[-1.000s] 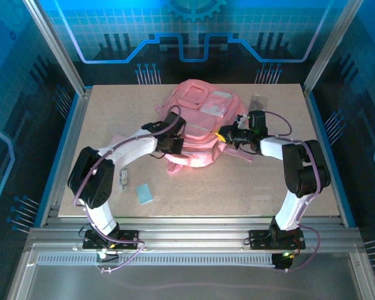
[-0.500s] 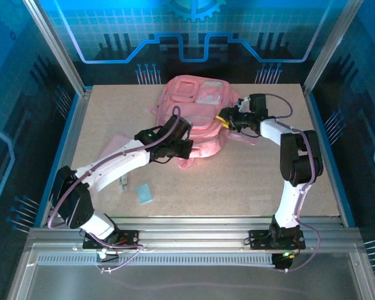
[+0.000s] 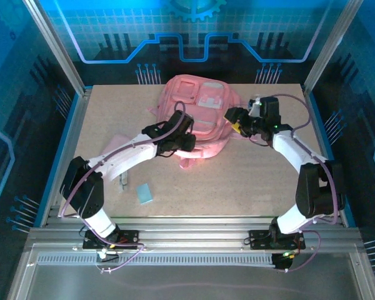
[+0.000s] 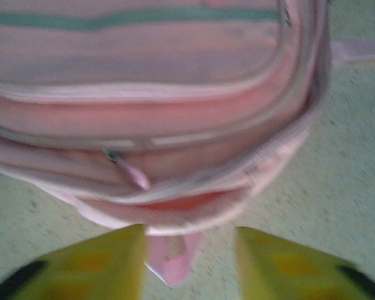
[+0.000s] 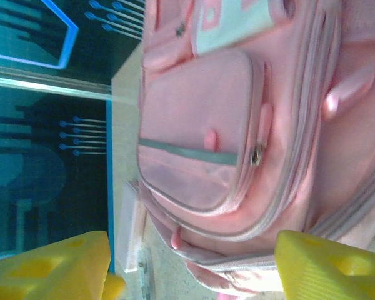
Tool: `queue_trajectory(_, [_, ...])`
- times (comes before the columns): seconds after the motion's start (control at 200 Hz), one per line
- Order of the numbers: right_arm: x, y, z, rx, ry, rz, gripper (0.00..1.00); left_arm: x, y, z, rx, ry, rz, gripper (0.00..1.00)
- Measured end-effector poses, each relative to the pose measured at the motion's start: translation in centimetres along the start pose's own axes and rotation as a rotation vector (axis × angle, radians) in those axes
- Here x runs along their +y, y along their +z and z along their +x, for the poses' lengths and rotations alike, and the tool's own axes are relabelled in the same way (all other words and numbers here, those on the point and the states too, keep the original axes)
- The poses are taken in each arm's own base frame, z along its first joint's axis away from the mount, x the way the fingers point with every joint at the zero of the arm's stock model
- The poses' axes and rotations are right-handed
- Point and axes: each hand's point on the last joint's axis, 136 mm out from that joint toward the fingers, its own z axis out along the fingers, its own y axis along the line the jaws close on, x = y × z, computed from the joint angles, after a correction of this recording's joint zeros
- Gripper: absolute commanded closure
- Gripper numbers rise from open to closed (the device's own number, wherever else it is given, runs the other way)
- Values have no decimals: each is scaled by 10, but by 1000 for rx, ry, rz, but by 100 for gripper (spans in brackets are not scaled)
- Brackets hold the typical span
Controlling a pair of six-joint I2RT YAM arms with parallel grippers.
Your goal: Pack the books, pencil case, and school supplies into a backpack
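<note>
The pink backpack (image 3: pixel 200 106) lies flat at the back middle of the table, front pockets up. My left gripper (image 3: pixel 186 144) sits at its near edge, open; in the left wrist view the backpack (image 4: pixel 175 112) is just ahead and a loose pink tab (image 4: pixel 169 262) lies between the yellow fingers (image 4: pixel 94 265). My right gripper (image 3: pixel 233 117) is open at the backpack's right side, jaws wide and empty, facing the backpack (image 5: pixel 237 125). A pale pink pencil case (image 3: pixel 115 142) lies left of the left arm. The pale blue rectangle (image 3: pixel 144 193) and grey packet (image 3: pixel 124 180) lie near the front left. The books are out of view.
Metal frame posts and blue walls ring the table (image 3: pixel 237 187). The left arm stretches diagonally across the table's left half, over the pencil case area. A pale oblong object (image 5: pixel 130 228) lies beyond the backpack's far side, near the table's edge.
Both grippers have opened and let go of the backpack. The backpack has shifted toward the back of the table and now lies flatter. The right arm has drawn back to the right.
</note>
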Motion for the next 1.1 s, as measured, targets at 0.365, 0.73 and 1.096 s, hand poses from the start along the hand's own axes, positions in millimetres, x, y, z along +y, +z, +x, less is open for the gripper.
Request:
queue_trajectory(0.365, [-46,61,42,71,43,163,48,29,49,-3,42,1,-110,48])
queue_trajectory(0.73, [-60,74,40,66,43,188,48,35,100,14,196,50,-196,62])
queue_trajectory(1.096, [-63,74,38,57,47,184,48,47,99,42,278,48,-227,86])
